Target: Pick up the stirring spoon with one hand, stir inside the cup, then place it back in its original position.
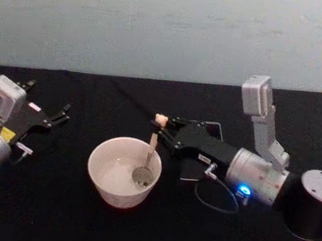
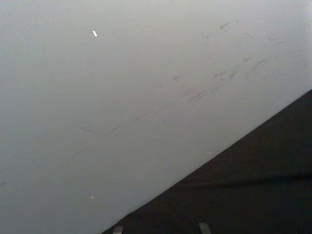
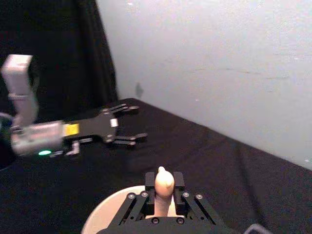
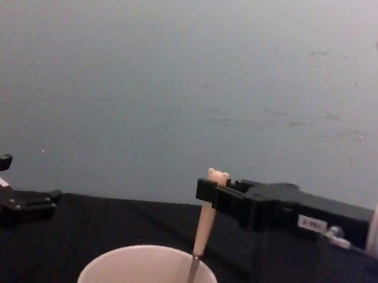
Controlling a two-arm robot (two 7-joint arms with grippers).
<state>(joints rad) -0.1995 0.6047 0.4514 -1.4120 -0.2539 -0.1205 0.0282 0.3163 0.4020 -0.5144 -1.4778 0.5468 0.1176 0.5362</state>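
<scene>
The cream-white cup [image 1: 123, 172] stands on the black table near the middle front. The stirring spoon [image 1: 152, 145] stands tilted in it, with its silver bowl down inside and its bear head [image 3: 164, 181] up. My right gripper [image 1: 162, 128] reaches in from the right above the cup's far rim and is shut on the spoon's cream handle just under the bear head. In the chest view the spoon [image 4: 204, 218] hangs from the gripper into the cup [image 4: 149, 271]. The dark grey holder [image 1: 214, 129] lies mostly hidden under the right gripper. My left gripper [image 1: 46, 100] rests open at the far left.
A pale wall runs behind the table. The right arm's silver body with its blue ring [image 1: 245, 191] and a thin cable loop [image 1: 215, 204] lie right of the cup. A dark cylinder [image 1: 316, 206] stands at the far right.
</scene>
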